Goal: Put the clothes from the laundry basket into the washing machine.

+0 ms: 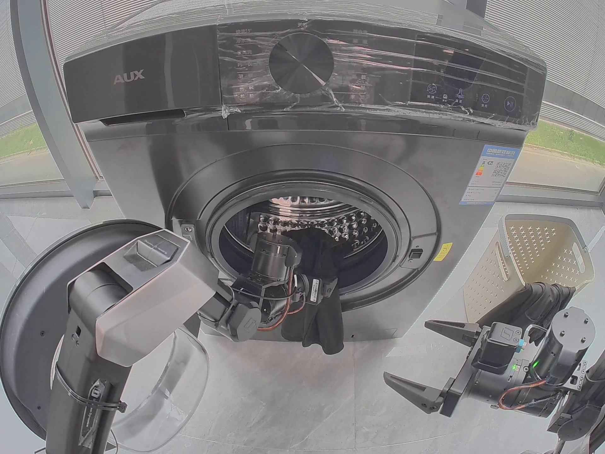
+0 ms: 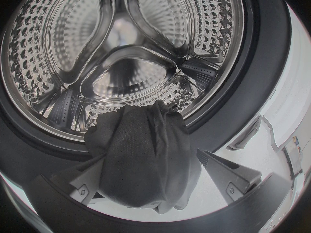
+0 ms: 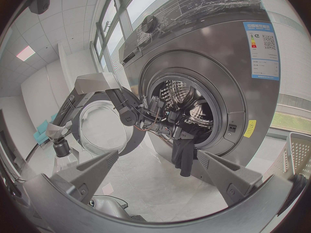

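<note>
Seen from the head, my left gripper point(image 1: 318, 285) sits at the mouth of the washing machine point(image 1: 157, 159), and a dark garment point(image 1: 324, 329) hangs limp out of the opening; my right gripper point(image 1: 407, 350) hovers spread and empty near the laundry basket point(image 1: 542, 247), where more dark clothes point(image 1: 542, 304) slump. From my left wrist, my fingers point(image 2: 226, 175) stand apart, the garment bunched between them before the drum point(image 2: 129, 49); it looks soft, light and prone to snag, so I judge the thick bunch the best hold. From my right wrist, its tail dangles outside.
</note>
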### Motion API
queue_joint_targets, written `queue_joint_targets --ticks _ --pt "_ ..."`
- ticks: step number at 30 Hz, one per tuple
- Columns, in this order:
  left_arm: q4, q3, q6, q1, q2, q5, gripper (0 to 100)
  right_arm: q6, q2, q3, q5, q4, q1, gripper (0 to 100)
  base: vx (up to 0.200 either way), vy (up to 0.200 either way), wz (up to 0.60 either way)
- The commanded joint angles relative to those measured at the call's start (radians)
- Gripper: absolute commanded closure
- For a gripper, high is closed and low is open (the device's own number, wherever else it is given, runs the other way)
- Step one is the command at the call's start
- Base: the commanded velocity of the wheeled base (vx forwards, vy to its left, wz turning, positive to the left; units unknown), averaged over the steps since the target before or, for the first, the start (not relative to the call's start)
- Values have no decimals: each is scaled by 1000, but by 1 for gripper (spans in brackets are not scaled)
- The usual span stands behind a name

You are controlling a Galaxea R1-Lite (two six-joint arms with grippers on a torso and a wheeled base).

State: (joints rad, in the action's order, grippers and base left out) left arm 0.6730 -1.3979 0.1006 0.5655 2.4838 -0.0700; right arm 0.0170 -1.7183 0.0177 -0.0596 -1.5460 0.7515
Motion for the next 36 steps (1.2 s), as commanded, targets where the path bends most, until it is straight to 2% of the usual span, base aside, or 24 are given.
queue_joint_targets --ticks 1,7,8,13,15,19,21,22,23,24,28,36 --pt "13 -7 -9 -10 38 1 0 0 -1 -18 0 0 0 0 0 0 0" --pt "33 -49 -10 -21 72 -13 0 0 -1 -18 0 0 0 0 0 0 0" --pt "33 -50 -12 -23 73 -17 100 0 -1 -18 0 0 0 0 0 0 0" --pt "43 -55 -9 -23 72 -19 100 0 -1 -18 0 -2 0 0 0 0 0" --pt "50 -81 2 -21 72 -21 100 0 -1 -16 0 -2 0 0 0 0 0" --pt "63 -170 25 -26 78 -53 100 0 -1 -16 0 -2 0 0 0 0 0" --pt "85 -228 44 -27 99 -85 100 0 -1 -16 0 -2 2 0 0 0 0" --pt "106 -277 45 -30 121 -109 100 0 -1 -15 0 -2 2 0 0 0 0" --pt "106 -277 45 -30 121 -109 100 0 -1 -15 0 -2 2 0 0 0 0" --pt "128 -352 44 -41 156 -139 100 0 -1 -15 0 -2 2 0 0 0 0" --pt "142 -455 45 -46 199 -149 100 0 -1 -16 0 -2 0 0 0 0 0" --pt "143 -441 45 -44 202 -149 100 0 -1 -16 0 -2 0 0 0 0 0"
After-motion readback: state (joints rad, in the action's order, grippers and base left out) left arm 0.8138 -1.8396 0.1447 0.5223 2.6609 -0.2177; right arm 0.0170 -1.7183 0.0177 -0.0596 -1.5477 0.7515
